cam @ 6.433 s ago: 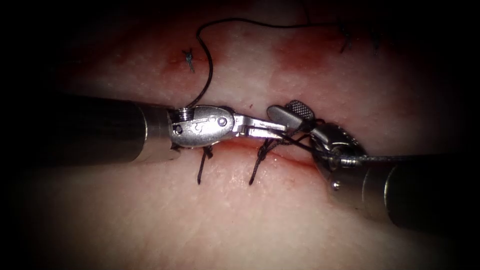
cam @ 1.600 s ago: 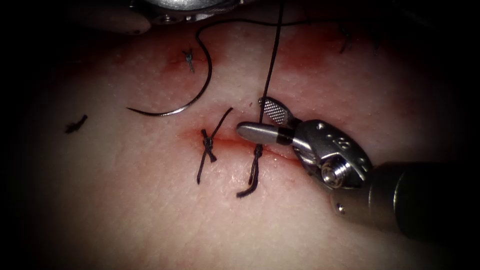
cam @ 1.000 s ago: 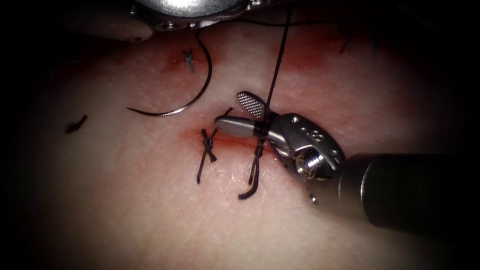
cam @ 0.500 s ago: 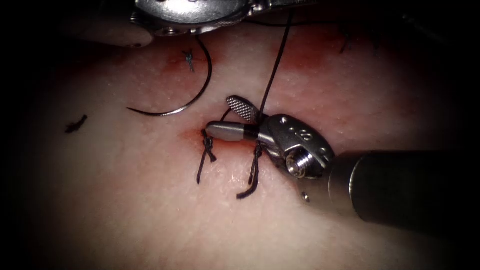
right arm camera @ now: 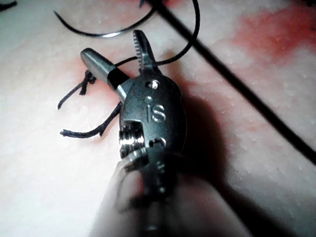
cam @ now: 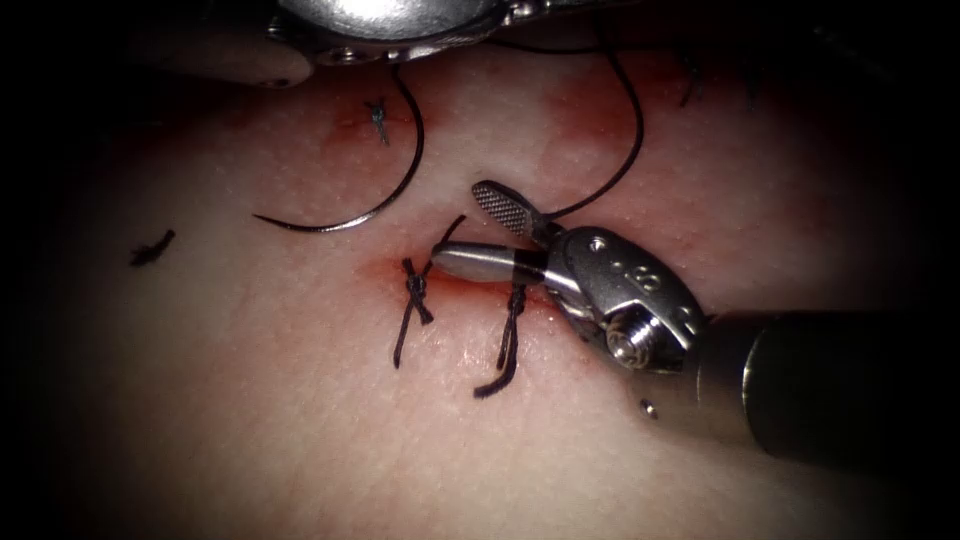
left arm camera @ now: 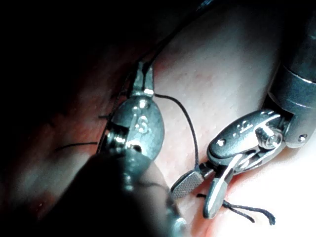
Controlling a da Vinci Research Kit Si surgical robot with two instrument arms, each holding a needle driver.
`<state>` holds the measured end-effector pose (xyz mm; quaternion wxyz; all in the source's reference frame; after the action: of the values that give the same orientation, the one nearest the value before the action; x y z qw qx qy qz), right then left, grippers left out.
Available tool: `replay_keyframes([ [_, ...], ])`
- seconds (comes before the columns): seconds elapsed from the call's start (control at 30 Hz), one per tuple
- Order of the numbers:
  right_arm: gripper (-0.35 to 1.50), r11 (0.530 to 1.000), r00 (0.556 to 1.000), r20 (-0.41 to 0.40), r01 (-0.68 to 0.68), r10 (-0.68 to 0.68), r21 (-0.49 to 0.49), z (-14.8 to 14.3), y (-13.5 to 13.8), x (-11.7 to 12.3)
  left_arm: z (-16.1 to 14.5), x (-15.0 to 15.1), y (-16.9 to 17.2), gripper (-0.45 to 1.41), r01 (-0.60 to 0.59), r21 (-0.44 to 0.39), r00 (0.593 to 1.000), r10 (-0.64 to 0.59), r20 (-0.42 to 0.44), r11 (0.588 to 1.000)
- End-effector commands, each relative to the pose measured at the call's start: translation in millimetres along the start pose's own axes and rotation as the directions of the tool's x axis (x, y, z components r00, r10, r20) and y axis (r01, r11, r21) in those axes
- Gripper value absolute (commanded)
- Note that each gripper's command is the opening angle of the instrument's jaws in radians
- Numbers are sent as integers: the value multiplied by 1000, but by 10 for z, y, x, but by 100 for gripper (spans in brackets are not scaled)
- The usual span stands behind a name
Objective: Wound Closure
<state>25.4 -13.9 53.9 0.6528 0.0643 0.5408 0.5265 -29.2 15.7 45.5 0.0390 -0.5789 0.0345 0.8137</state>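
Endoscope view: right tool (cam: pixel 462 228) spread open, gripping nothing, astride the thread (cam: pixel 628 150) just above the knot (cam: pixel 516 297). Left tool (left arm camera: pixel 142 74) at 12 o'clock, seemingly clamped on thread. Needle (cam: pixel 380 205) loose on the tissue (cam: pixel 300 420) at 10 o'clock, not embedded. Risk of nicking the knot by closing too low.

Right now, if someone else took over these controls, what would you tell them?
Left tool: shut on the thread.
Right tool: jaws open astride the thread by the right knot, holding nothing.
Needle: free on the tissue, up and left of the cut, not in it.
Done: two knots across the cut, the left knot with short ends.
Left: I cannot tell whether the thread is cut at the jaws.
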Motion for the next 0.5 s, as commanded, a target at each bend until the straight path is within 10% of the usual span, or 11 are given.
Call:
replay_keyframes([
  [0.03, 136, 1000, 1000, -2, -8, 8, -7, -12, -5, -8, 14, -5, -3, -45, -11, 2, 1000, 11, 9, 1000],
  [0.5, 131, 1000, 1000, -5, 0, -1, -11, -74, -61, -27, 153, -61, 2, -45, -78, -44, 994, 81, 74, 996],
])
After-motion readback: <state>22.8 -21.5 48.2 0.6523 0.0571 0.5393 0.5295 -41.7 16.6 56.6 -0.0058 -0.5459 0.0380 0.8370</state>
